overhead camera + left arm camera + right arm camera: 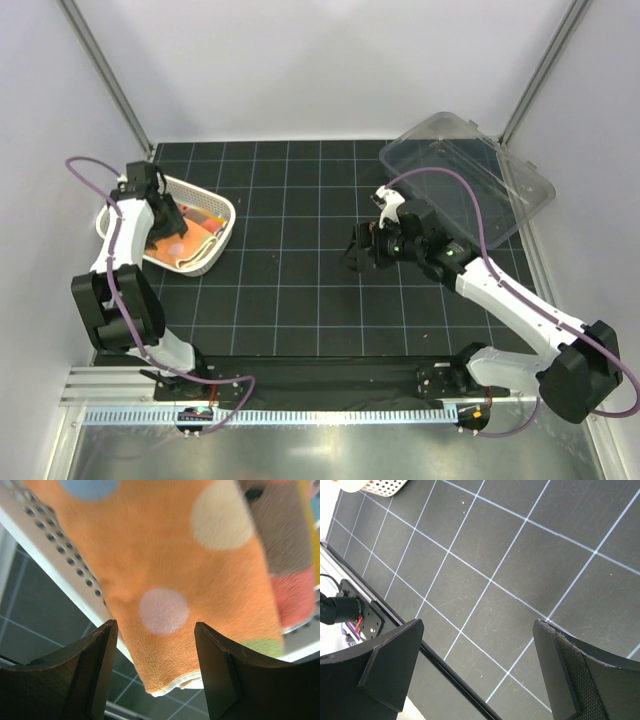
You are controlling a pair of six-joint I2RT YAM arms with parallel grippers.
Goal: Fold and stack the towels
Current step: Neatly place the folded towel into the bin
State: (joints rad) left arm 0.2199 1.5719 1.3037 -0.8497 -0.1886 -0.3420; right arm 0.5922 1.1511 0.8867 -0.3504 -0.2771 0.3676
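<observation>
Black mat (300, 300): nine o'clock, left gripper (155, 624) spread over orange spotted towel (165, 545); right gripper (479, 624) spread, empty. Closing may drag striped towel (287, 550) too.

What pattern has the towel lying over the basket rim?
The towel is orange with big pastel spots; best in the left wrist view.

towels (183, 243) in basket (226, 224) far left, bin (510, 175) far right, well apart

My left tool (155, 630) hangs with jaws parted, its arm folded sharply at the elbow; my right tool (477, 630) stretches forward, jaws spread wide.
</observation>
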